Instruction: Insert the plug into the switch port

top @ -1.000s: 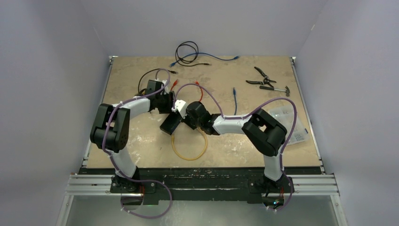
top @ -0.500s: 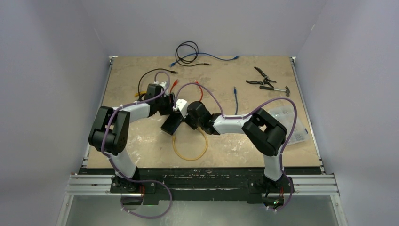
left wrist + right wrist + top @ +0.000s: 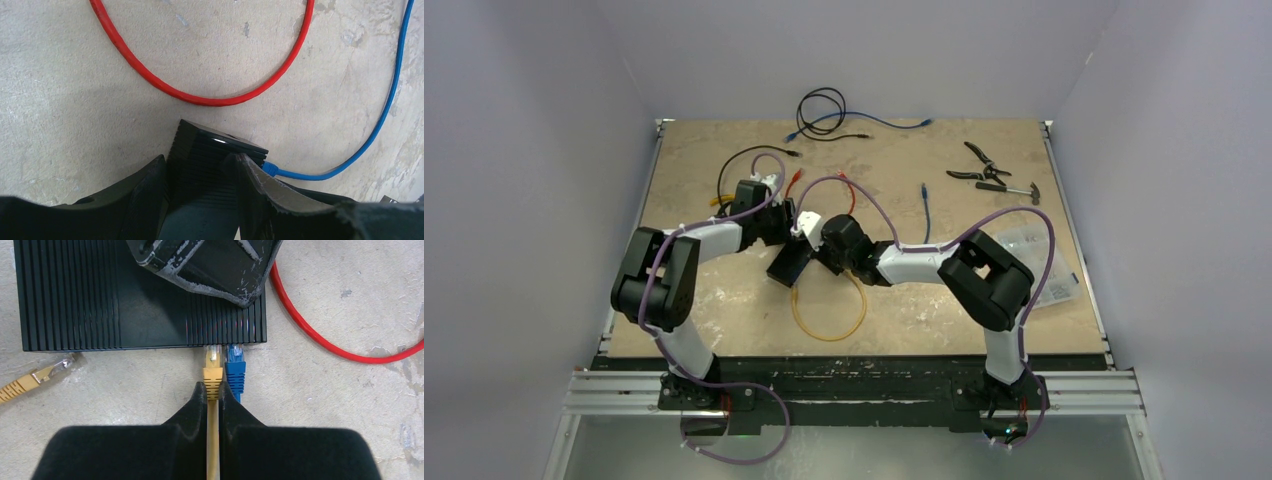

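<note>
Pinches yellow plug (image 3: pixel 212 367) by its boot in tightly closed right gripper (image 3: pixel 213 390), tip at a port on the near edge of the switch (image 3: pixel 100 300), just beside blue plug (image 3: pixel 235 367). Clamps that switch's far end between the fingers of left gripper (image 3: pixel 200 161), probably to brace it against the push.

we hold both arms low with elbows bent inward, wrists nearly meeting in front of us. our left gripper (image 3: pixel 200 167) clasps the switch (image 3: pixel 212 150) between half-spread fingers. our right gripper (image 3: pixel 213 390) is pinched tight on the tail of the yellow plug (image 3: pixel 212 371).
</note>
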Tool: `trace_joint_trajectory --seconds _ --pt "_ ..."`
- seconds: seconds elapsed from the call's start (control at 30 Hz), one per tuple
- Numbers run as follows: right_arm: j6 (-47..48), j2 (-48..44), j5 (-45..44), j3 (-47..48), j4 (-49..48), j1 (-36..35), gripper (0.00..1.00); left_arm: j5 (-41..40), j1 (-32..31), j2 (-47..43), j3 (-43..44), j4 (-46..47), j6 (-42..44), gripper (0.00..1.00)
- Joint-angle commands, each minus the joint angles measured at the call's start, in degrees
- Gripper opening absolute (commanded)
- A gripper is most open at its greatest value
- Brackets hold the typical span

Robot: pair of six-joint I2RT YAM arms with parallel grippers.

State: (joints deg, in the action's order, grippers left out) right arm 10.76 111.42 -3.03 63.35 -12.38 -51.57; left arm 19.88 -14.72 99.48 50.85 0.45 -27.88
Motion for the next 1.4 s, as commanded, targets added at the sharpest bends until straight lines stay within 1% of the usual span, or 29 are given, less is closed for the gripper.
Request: trace_joint_trajectory --seconds 0.0,0.27,0.43,0.77,0.9,1.1,1.2,1.37 --pt "2.2 -0.3 1.8 6.0 -12.9 0.0 0.00 8.5 -4.1 -0.1 -3.2 -9.4 -0.7 0.46" --pt "3.1 -0.2 2.9 8.4 -14.5 0.1 0.00 9.7 -5.3 -0.8 -3.2 -10.4 0.5 0.46" --pt "3.3 1.0 5.2 10.4 -15.3 0.1 0.00 11.1 -5.8 -1.5 -3.6 -10.1 0.3 0.45" --pt "4.3 2.1 6.7 11.4 -19.2 0.1 0.00 14.1 -6.5 -1.6 -3.8 -9.4 0.0 0.45" --pt "5.5 1.7 6.3 11.8 -18.2 0.2 0.00 10.2 -6.5 -2.0 -2.5 -11.9 1.8 0.46" --pt "4.8 -1.0 4.8 7.4 -18.7 0.5 0.00 2.5 -5.5 -2.3 1.9 -15.0 3.2 0.50" --pt "4.6 -2.5 4.0 5.3 -18.7 0.7 0.07 -1.4 -4.5 -2.4 4.9 -16.4 3.8 0.52" --pt "3.8 -5.9 3.2 1.8 -18.4 1.2 0.23 -6.1 -1.1 -3.4 9.5 -18.6 4.6 0.54"
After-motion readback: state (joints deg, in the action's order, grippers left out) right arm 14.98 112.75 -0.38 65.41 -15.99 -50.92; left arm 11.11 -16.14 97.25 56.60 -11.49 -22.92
